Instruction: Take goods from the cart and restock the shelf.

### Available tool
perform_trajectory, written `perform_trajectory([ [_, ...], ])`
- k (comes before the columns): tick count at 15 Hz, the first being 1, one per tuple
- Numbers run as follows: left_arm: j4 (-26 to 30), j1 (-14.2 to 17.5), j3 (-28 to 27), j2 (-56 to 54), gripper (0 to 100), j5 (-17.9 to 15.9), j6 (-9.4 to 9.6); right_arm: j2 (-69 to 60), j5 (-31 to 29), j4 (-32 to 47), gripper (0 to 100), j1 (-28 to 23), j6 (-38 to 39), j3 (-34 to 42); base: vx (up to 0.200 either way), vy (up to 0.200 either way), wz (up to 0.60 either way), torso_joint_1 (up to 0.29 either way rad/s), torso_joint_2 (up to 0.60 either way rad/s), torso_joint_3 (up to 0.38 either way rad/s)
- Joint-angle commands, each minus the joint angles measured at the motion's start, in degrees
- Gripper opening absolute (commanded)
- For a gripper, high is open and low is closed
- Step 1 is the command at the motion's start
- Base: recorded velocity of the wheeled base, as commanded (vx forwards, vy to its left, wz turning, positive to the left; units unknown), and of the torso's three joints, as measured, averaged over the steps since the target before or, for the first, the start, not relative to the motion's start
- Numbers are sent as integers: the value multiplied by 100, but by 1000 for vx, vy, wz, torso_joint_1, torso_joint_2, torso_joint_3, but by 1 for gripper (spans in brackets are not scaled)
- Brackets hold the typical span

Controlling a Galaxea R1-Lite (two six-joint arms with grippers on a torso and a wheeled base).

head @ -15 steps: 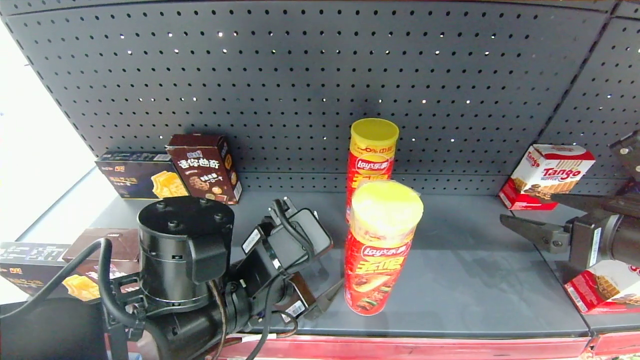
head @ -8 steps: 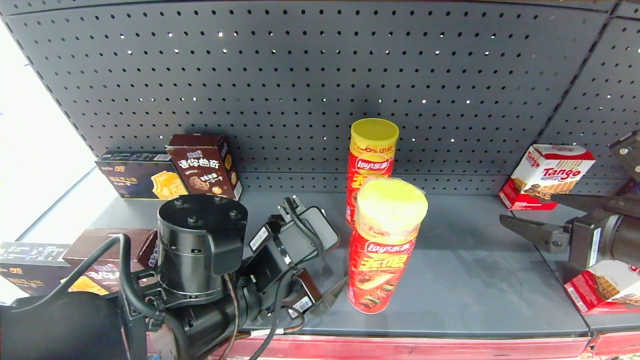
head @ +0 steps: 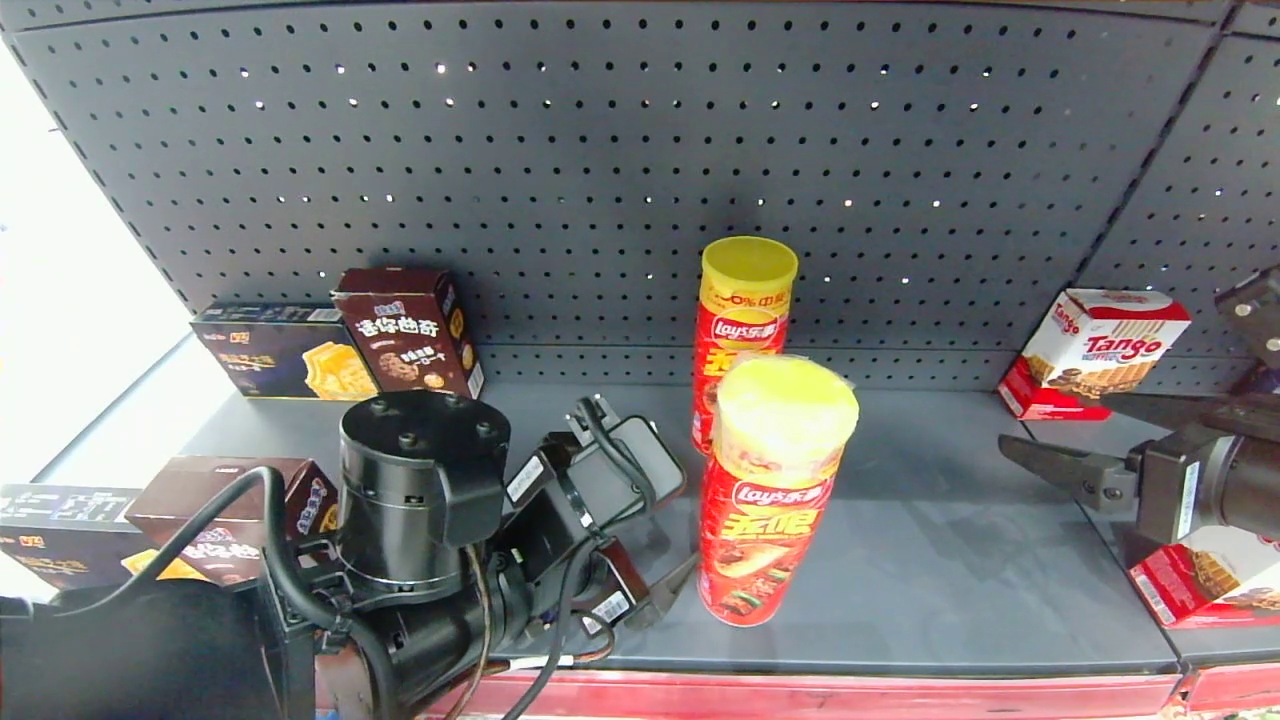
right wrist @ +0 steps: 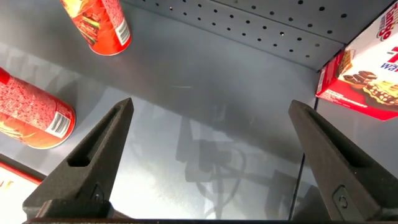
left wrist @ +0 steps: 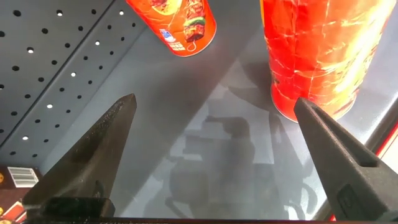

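- Briefly, L gripper (left wrist: 212, 106): I saw its fingers spread wide w/ nothing between them, low over the shelf (head: 950, 570) deck.
- R gripper (right wrist: 211, 106): likewise spread & empty, at the shelf's right end, near the wafer box (head: 1095, 350).
- Front chip can (head: 775, 490): stood upright near the shelf's front edge, just beside one L finger but apart from it. Rear chip can (head: 745, 320) stood upright behind it, by the pegboard (head: 600, 180).
- Handling (my est.): light tube, stiff lengthwise, but w/ a thin wall that would likely dent under a hard squeeze. The glossy wrap looked slippery. Tall & narrow, so prone to tipping.
- Grip pt (my judgement): across the body at approx. mid-height or a bit lower, w/ moderate force. Not by the lid, which I reckoned could pop off.
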Motion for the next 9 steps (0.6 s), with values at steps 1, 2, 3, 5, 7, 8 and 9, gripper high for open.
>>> perform_trajectory([
  [1,0,7,-5,15,100,1,-2,-5,7,-8,100,9,-3,15,0,0,0,0,0,0],
  [2,0,16,4,15,100,1,-2,-5,-2,-8,100,9,-3,23,0,0,0,0,0,0],
  [3,-9,25,13,6,100,1,-11,-14,7,0,100,9,-3,32,0,0,0,0,0,0],
  [5,0,166,57,-125,100,10,-98,-137,-2,0,100,1,5,120,0,0,0,0,0,0],
  [7,0,438,-22,-442,100,1,-116,-286,-2,-8,100,-34,5,331,0,0,0,0,0,0],
  [8,0,526,-66,-477,100,-8,-116,-321,7,-8,100,-87,5,393,0,0,0,0,0,0],
  [9,0,710,-225,-635,100,1,-116,-462,7,-8,100,-131,5,480,0,0,0,0,0,0],
])
